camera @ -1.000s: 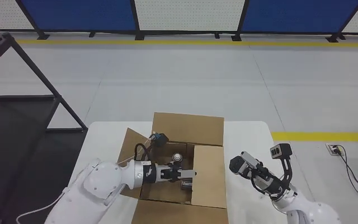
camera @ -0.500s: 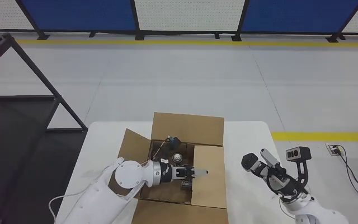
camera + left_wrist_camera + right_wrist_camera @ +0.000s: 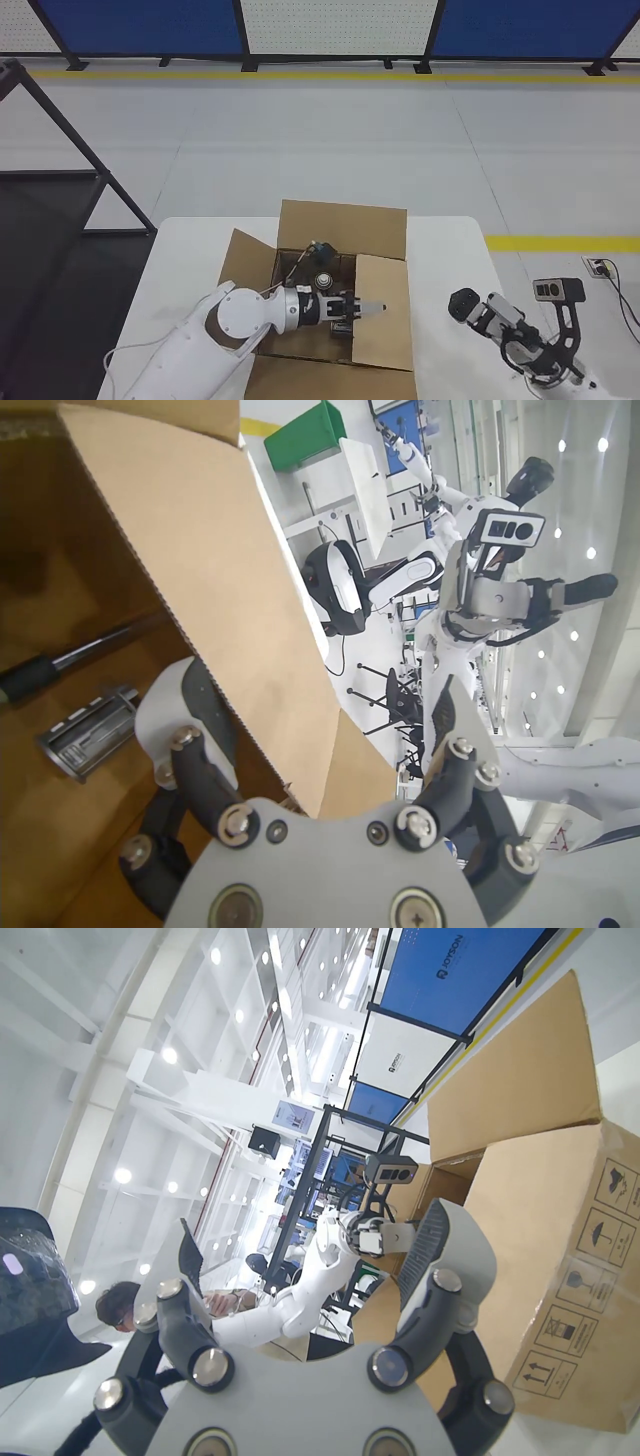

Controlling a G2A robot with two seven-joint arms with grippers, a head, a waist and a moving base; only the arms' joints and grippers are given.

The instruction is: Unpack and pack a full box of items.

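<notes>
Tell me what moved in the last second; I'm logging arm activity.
The left arm pushed farther across the box, its open jaws now astride the edge of the flap. The right arm pulled back toward the near corner of the table. The box barely shifted.

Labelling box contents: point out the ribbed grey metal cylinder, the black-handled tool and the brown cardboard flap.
ribbed grey metal cylinder point(image 3: 87, 730): left wrist view, its ribbed side.
black-handled tool point(image 3: 30, 677): left wrist view, the handle.
brown cardboard flap point(image 3: 200, 550): left wrist view, its bare face.
</notes>
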